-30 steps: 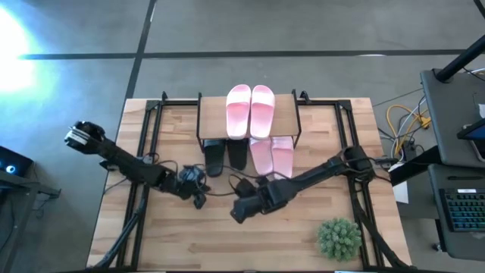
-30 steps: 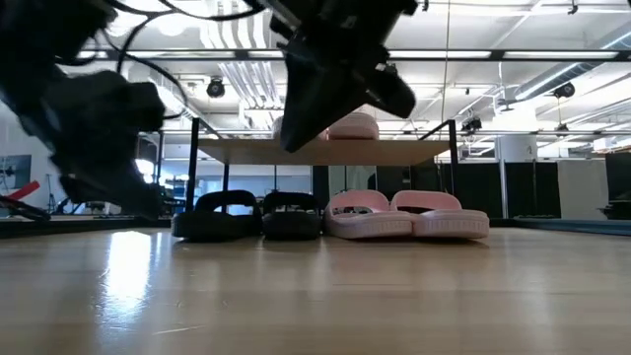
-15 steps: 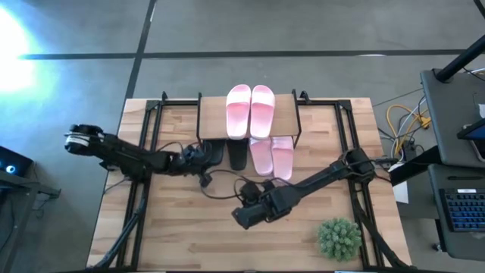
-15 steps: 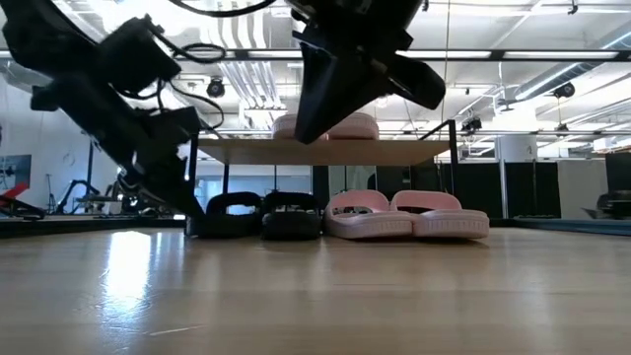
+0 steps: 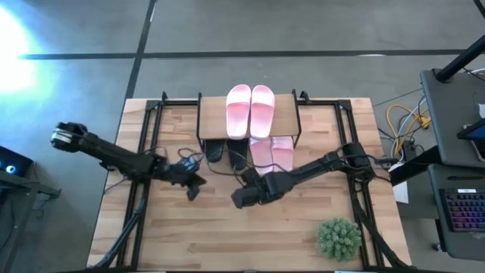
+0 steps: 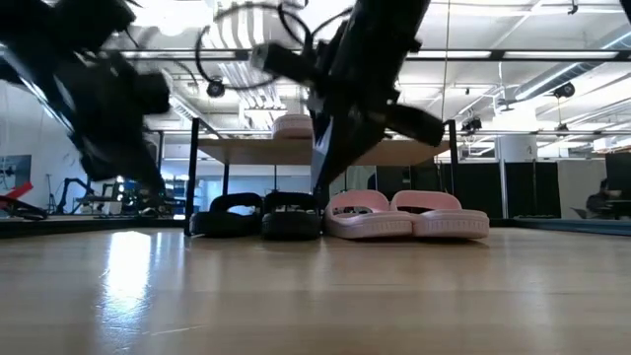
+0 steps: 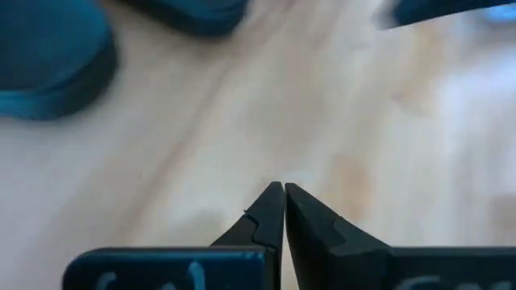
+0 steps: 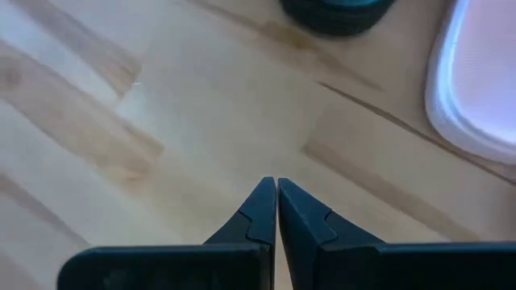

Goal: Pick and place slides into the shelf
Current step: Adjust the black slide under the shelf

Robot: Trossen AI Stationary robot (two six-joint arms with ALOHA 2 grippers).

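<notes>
Both pincers clenched, holding nothing. Right pincer (image 5: 237, 199) over the bare table (image 5: 227, 235) near the middle, in front of the shelf (image 5: 284, 120); in the right wrist view its fingertips (image 8: 274, 193) meet over wood grain, with a black slide edge (image 8: 339, 14) and a pink slide edge (image 8: 476, 80) farther off. Left pincer (image 5: 192, 187) left of the right one, also over bare wood, apart from the shoes; left wrist view shows its tips (image 7: 280, 197) pressed together, dark slide shapes blurred beyond.

Slides: one pink pair (image 5: 250, 110) lies side by side on the shelf's top board. Black pair (image 5: 226, 152) sits under the shelf on the left side, heels poking out toward the front. Second pink pair (image 5: 272, 154) under the shelf on the right, just beside the black pair, also sticking out. Low view: black pair (image 6: 258, 215) and pink pair (image 6: 406, 215) in a row on the table beneath the board, top pair (image 6: 294, 126) partly hidden by the right arm.

Green plant ball (image 5: 338, 238) at the front right corner of the table, well apart from both pincers.
</notes>
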